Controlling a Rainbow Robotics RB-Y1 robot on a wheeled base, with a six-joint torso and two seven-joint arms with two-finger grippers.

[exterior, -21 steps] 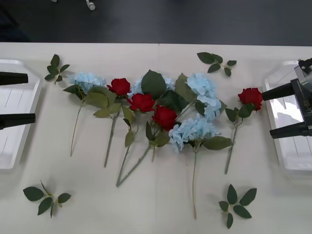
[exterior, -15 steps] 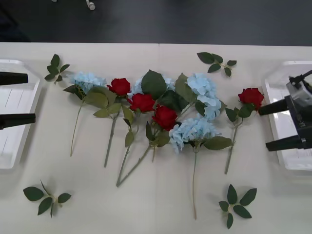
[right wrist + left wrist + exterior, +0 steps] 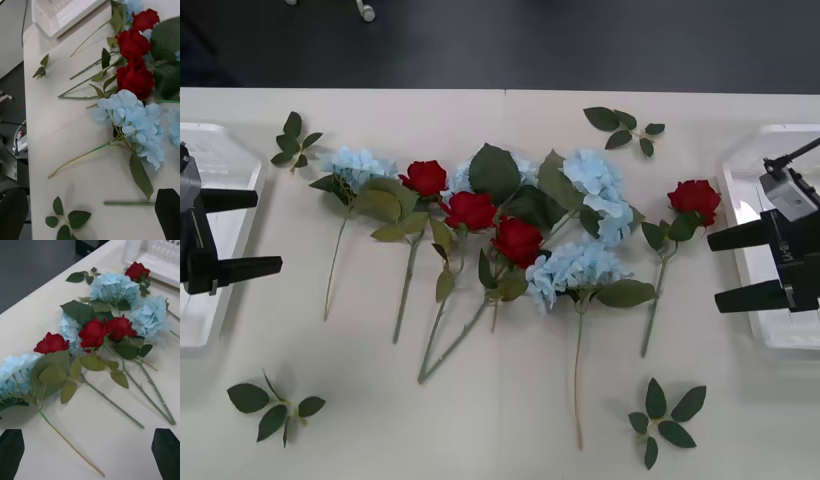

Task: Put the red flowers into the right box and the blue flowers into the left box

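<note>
On the pale table [image 3: 500,420], two shallow white plastic rectangular trays sit at opposite ends. Left box [image 3: 210,215]: ribbed bottom bare where visible, no flower in it. Right box [image 3: 765,215]: likewise holds no flower as far as can be seen.

Between the trays, all blooms lie on the tabletop. Deep-red artificial roses on long green stems [image 3: 518,241]: three clustered mid-table, one apart near the right box. Pale sky-blue hydrangea-like clusters on thin stems [image 3: 575,268]: mixed among the roses, one nearest the left box, stems pointing toward the robot. Small loose green leaf sprigs [image 3: 668,415] scattered near the table corners.

Left gripper [image 3: 258,232]: black fingers spread apart, holding nothing, over the left box's inner edge. Right gripper [image 3: 715,270]: fingers apart, empty, over the right box's inner edge, just beside the lone rose's stem.
</note>
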